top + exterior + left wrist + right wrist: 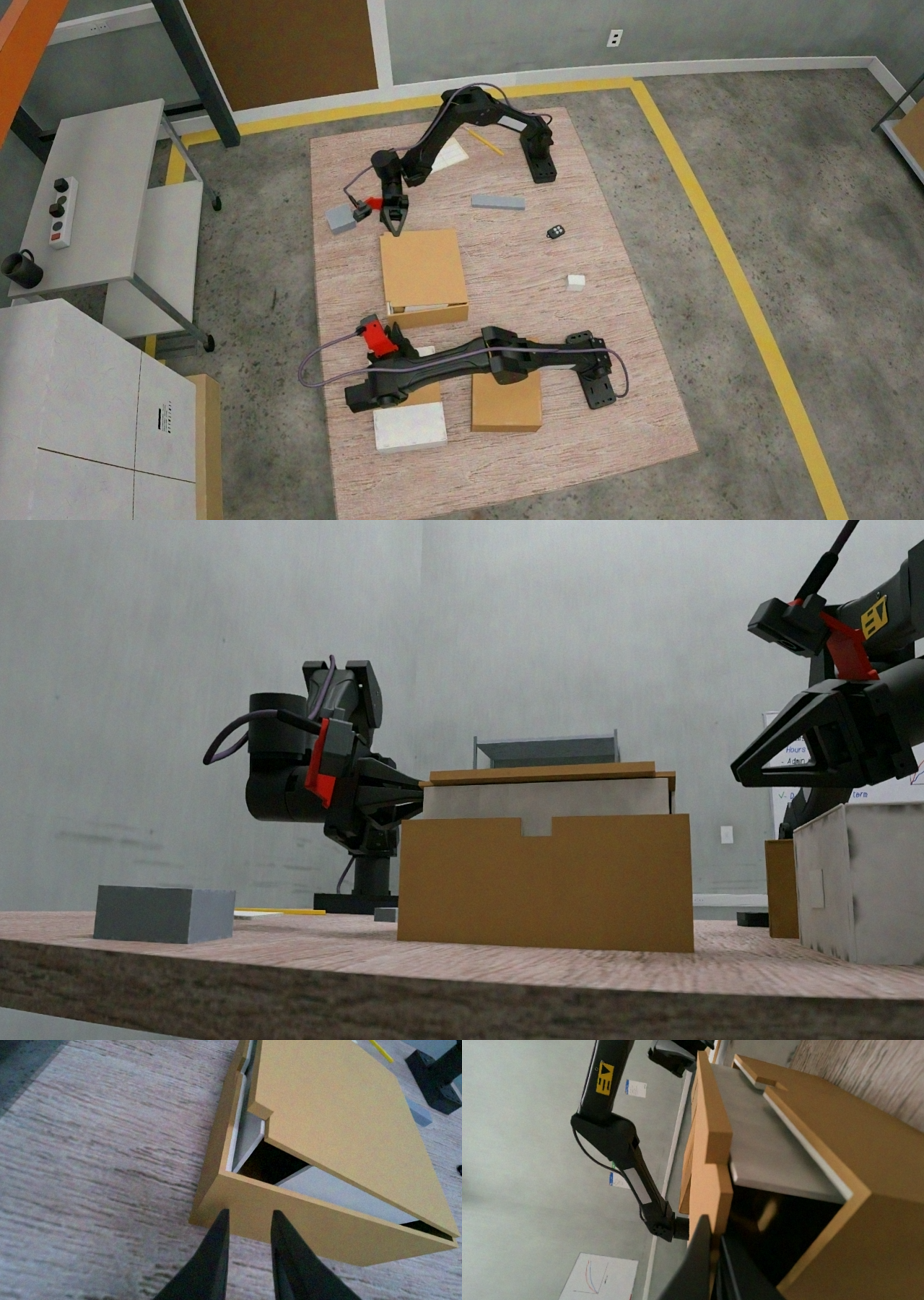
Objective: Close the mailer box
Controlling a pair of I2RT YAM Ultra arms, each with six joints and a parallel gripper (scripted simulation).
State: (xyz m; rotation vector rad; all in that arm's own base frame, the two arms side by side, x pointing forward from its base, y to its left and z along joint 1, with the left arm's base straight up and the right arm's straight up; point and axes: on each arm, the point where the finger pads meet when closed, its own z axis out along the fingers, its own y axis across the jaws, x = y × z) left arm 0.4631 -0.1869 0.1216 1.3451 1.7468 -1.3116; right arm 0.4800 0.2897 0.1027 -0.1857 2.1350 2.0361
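The brown mailer box (423, 268) (542, 882) lies flat, its lid (423, 265) (336, 1112) slightly raised. The grey-faced front flap (478, 799) (249, 1134) (769, 1134) slopes down behind the front wall, its upper part still showing above it. A white side flap (346, 1195) is folded in under the lid on the left arm's side; the opposite flap is not clear. My right gripper (395, 231) (419, 788) (712, 1224) is shut on the lid's side edge. My left gripper (395, 326) (736, 768) (250, 1219) is slightly open, empty, outside the opposite side wall. Any contents are hidden.
A grey block (341, 218) (141, 914) lies near the right gripper. A white box (410, 427) and a brown box (505, 410) lie by the left arm. A grey bar (497, 202), a key fob (555, 231), a white block (574, 282) and a pencil (484, 142) are farther off.
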